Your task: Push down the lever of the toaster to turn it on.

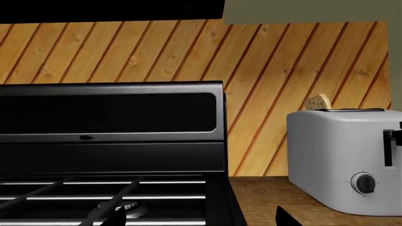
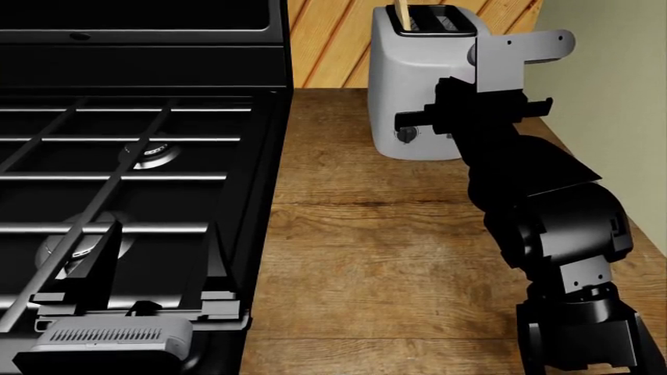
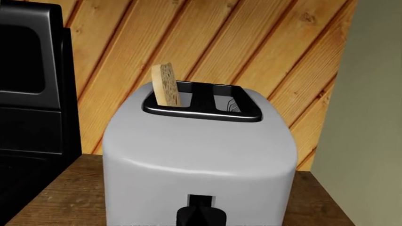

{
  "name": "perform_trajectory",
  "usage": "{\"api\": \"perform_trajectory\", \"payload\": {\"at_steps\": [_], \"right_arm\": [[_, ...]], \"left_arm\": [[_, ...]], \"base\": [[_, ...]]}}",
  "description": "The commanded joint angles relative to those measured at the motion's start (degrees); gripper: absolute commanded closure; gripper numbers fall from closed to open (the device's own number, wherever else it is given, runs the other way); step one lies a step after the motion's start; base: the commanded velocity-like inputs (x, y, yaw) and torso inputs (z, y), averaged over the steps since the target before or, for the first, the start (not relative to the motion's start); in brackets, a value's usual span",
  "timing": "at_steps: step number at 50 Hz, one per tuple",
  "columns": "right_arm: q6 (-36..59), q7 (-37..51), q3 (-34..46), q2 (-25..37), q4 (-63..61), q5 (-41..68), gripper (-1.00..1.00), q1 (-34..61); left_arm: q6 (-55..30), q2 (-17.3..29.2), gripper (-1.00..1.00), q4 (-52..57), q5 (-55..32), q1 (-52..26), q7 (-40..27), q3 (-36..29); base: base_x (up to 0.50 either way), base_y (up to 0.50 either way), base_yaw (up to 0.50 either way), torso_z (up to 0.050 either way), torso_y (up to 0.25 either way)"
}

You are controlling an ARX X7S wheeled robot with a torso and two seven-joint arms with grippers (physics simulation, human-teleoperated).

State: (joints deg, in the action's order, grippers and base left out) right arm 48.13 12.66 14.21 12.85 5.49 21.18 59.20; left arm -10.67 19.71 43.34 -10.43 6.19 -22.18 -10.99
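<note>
Toaster (image 2: 417, 86) sits top center-right of head view on the wooden counter (image 2: 376, 258), beside the black stove (image 2: 136, 156). 1 bread slice (image 3: 165, 84) pokes from its left slot. Lever (image 3: 201, 215) at bottom center of right wrist view, near slot top. Right gripper (image 2: 474, 109) is against toaster's front; grip state: cannot tell. Left gripper (image 2: 105, 332) lower left over stove, fingers look spread.

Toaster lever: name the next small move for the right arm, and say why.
Probably ease the right gripper down onto the lever. The lever sits high in its slot on the toaster, bread stands tall, and the gripper already hovers at that face.
</note>
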Motion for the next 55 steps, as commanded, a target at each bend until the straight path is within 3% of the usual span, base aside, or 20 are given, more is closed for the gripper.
{"api": "perform_trajectory", "payload": {"at_steps": [1, 55], "right_arm": [[-0.6, 0.0, 0.4, 0.2, 1.6, -0.2, 1.0, 0.3], [-2.5, -1.6, 2.9, 0.1, 8.1, 0.2, 1.0, 0.0]], "left_arm": [[-0.4, 0.4, -1.0, -1.9, -0.8, 0.4, -0.3, 0.2], [0.0, 1.3, -1.0, -1.7, -1.4, 0.5, -1.5, 0.1]], "base": [[0.0, 0.0, 0.0, -0.01, 0.0], [0.0, 0.0, 0.0, -0.001, 0.0]]}}
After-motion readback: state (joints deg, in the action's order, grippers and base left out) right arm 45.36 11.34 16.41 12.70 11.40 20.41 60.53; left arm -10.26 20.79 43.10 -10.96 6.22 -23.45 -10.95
